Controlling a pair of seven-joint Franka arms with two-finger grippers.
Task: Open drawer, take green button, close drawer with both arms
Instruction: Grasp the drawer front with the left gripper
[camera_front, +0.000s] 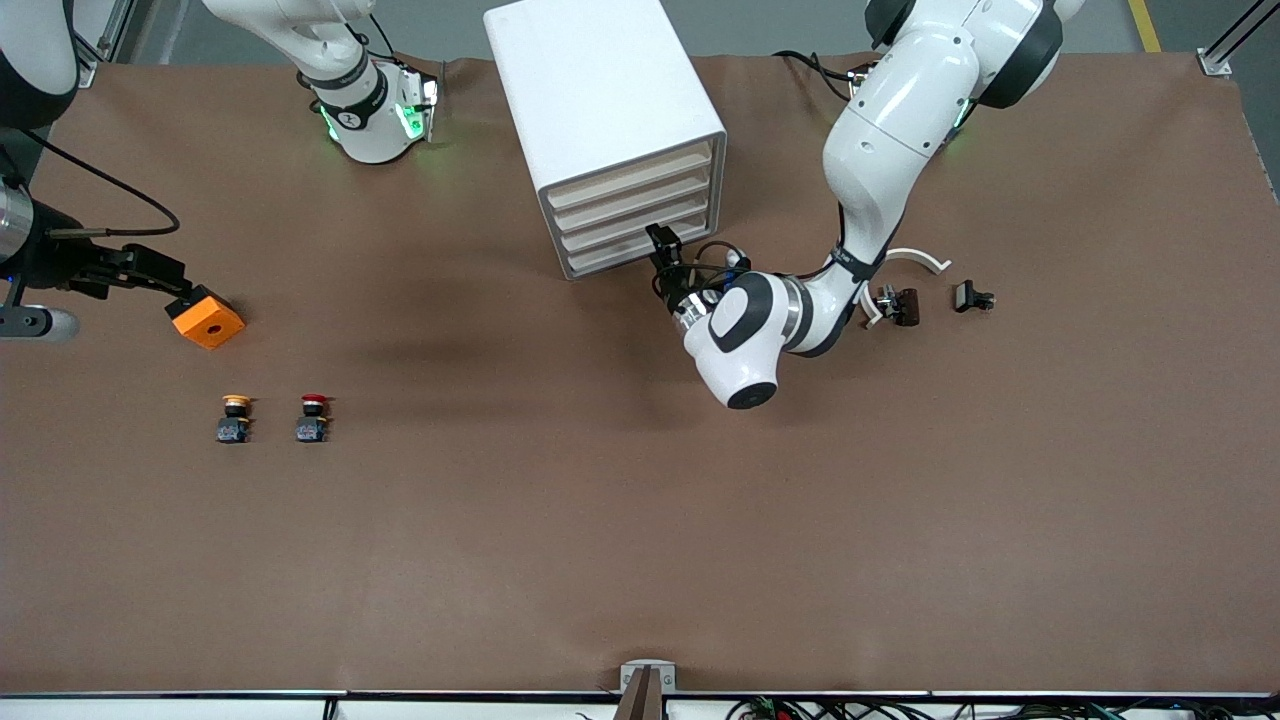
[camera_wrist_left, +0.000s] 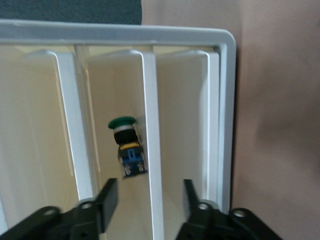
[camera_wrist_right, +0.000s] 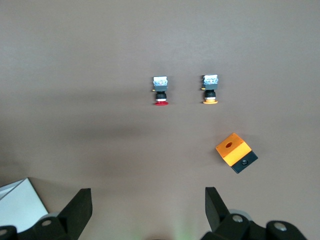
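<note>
Midway across brown bench (camera_front: 640, 560): orange-capped button (camera_front: 234, 418) and red-capped button (camera_front: 313, 417) stand side by side, toward the right arm's end. Not ours, leave them.

Orange cube w/ black base (camera_front: 207, 320) sits a bit farther in. Right gripper (camera_front: 180, 292) hangs over the bench beside it, jaws spread wide, nothing in them. That arm is moving.

Toward the left arm's end: two small black parts (camera_front: 900, 305) on the bench, clear of the work.

Left gripper (camera_front: 662, 242) is at the front of the white box cabinet (camera_front: 600, 90), level w/ the second-lowest white tray drawer w/ cream front strip (camera_front: 620, 258). Jaws part spread, gripping nothing yet.

Front view: all four drawers look flush, so I'd call the step drawer-open, just starting.

Green-capped button on black body (camera_wrist_left: 131, 150) shows only in the left wrist view. It lies on its side in a cream compartment just ahead of the left gripper (camera_wrist_left: 150, 197). Can't tell from that view which drawer it's in.

To do it well, imo:
- seat the jaws squarely on the cream strip edge before pinching, and don't catch the drawer above
- pull straight along the drawer axis; the cabinet sits skewed on the bench, so match that angle
- pull slow, since the cabinet looks light and could drag
- stop once the button is reachable, and don't tip the tray out
</note>
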